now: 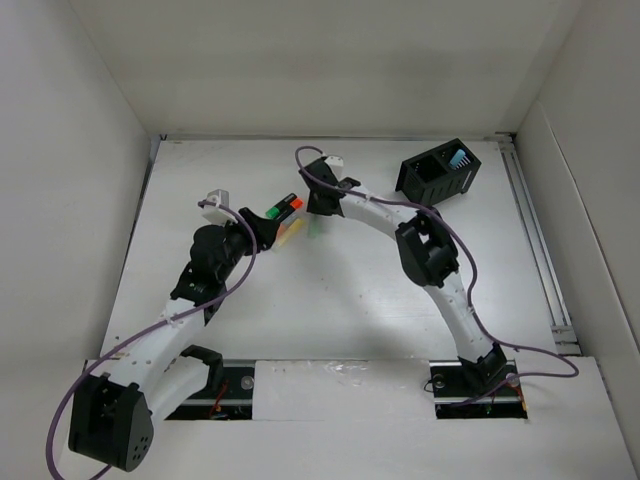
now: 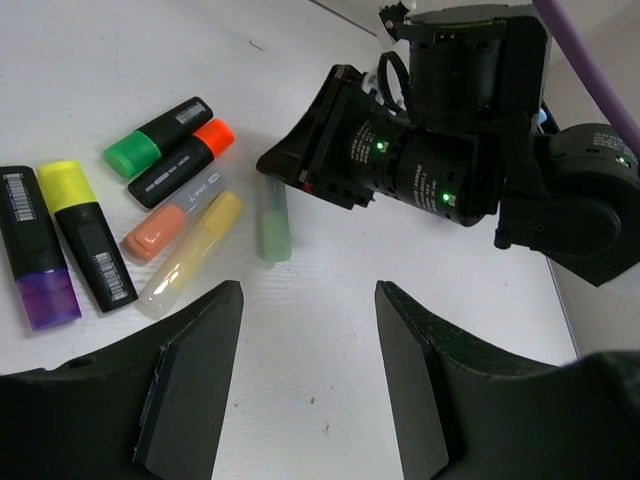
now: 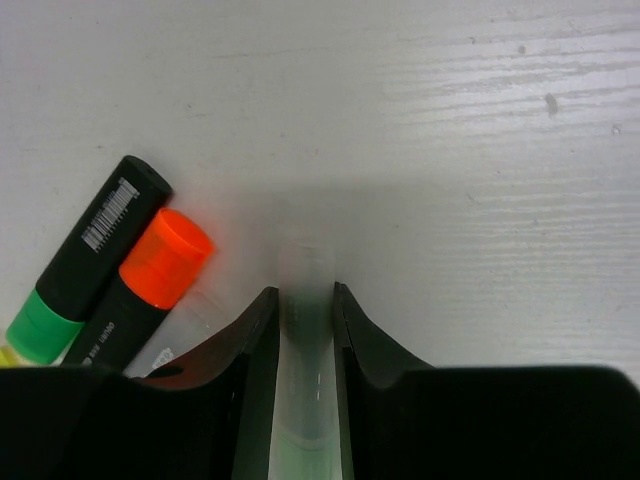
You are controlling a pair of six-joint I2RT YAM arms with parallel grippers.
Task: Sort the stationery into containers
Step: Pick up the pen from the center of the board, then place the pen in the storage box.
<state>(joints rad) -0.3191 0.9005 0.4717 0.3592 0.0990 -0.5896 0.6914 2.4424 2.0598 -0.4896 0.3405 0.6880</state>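
A pale green highlighter (image 3: 303, 400) lies on the white table, and my right gripper (image 3: 305, 296) is shut on it, one finger against each side. Beside it lie an orange-capped black highlighter (image 3: 163, 258) and a green-capped black one (image 3: 88, 268). In the left wrist view the same pale green highlighter (image 2: 273, 224) pokes out under the right gripper (image 2: 285, 170). To its left lie pastel yellow (image 2: 190, 256), pastel orange (image 2: 168, 223), yellow-capped (image 2: 85, 232) and purple (image 2: 36, 262) highlighters. My left gripper (image 2: 310, 295) hovers open and holds nothing. The black organiser (image 1: 438, 172) stands at the far right, with something light blue (image 1: 460, 158) in it.
White walls close in the table on the left, back and right. A metal rail (image 1: 535, 240) runs along the right edge. The two arms meet over the cluster of highlighters (image 1: 289, 208) left of centre. Purple cables loop off both arms.
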